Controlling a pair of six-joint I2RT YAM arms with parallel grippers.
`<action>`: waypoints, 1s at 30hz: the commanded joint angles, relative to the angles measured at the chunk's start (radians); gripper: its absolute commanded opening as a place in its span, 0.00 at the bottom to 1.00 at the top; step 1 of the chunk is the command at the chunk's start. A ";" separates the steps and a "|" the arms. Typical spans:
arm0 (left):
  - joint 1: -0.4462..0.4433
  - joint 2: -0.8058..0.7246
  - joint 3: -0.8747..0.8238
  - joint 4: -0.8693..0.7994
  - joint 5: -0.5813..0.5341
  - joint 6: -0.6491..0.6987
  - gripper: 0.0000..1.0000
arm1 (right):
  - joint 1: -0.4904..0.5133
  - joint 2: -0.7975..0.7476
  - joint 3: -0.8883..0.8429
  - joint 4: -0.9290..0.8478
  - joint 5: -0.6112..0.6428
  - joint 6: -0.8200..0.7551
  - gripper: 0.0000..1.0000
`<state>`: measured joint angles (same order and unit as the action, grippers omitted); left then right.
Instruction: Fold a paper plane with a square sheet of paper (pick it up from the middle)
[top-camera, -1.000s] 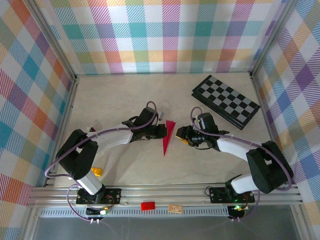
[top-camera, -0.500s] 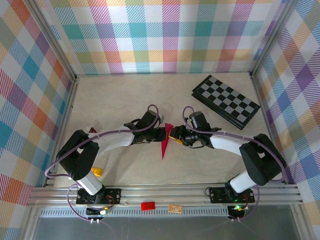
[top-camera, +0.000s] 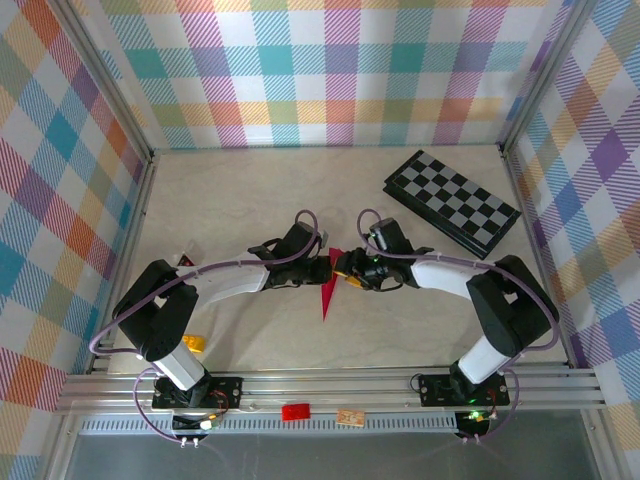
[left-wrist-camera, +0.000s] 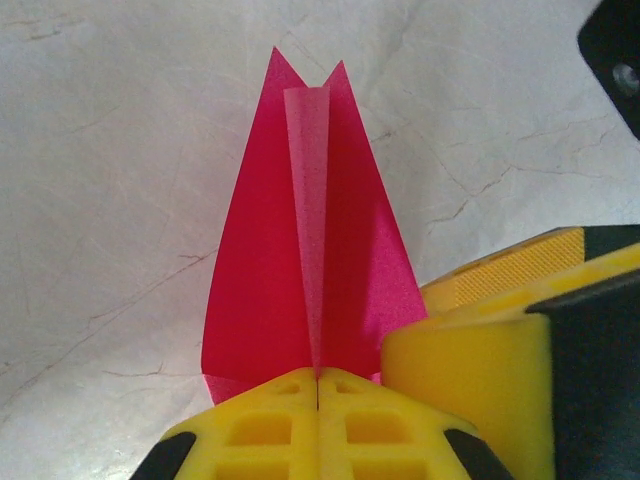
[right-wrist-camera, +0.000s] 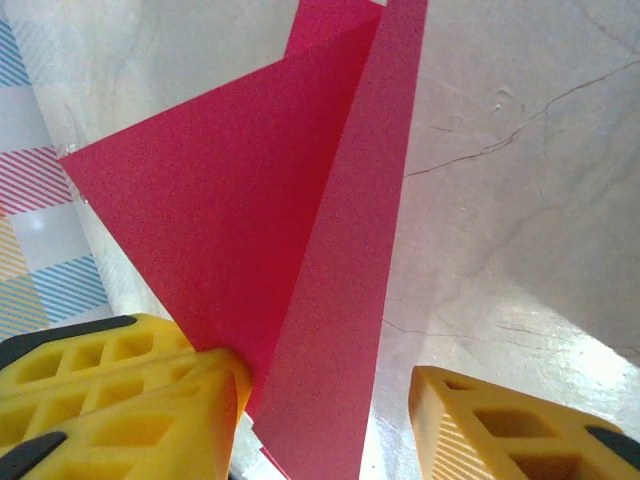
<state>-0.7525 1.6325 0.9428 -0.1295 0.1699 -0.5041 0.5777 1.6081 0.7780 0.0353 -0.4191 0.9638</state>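
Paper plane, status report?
Left gripper shut on paper plane at its centre fold. Right gripper open, jaws straddling it. Checkerboard far right, apart from both.

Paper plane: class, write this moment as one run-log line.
plane: folded dart | left pincer: shut on plane | right pincer: open, astride plane

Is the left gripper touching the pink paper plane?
Touching. In the left wrist view the left gripper has its jaws shut on the plane, which pokes out from between them.

Arms reach inward, tips nearly meeting; left end effector (top-camera: 323, 268) closed, right end effector (top-camera: 346, 271) parted.
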 joint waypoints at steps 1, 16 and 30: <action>-0.012 -0.031 -0.009 -0.027 -0.016 0.014 0.06 | 0.007 0.026 0.024 -0.042 0.007 -0.012 0.47; -0.016 -0.035 -0.021 -0.085 -0.018 0.031 0.20 | 0.007 0.072 0.010 -0.006 -0.013 -0.002 0.17; -0.026 -0.109 -0.060 -0.119 0.049 -0.004 0.35 | 0.007 0.073 -0.003 0.025 -0.012 0.018 0.10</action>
<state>-0.7635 1.5375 0.9039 -0.2169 0.1864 -0.4904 0.5777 1.6752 0.7834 0.0448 -0.4229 0.9691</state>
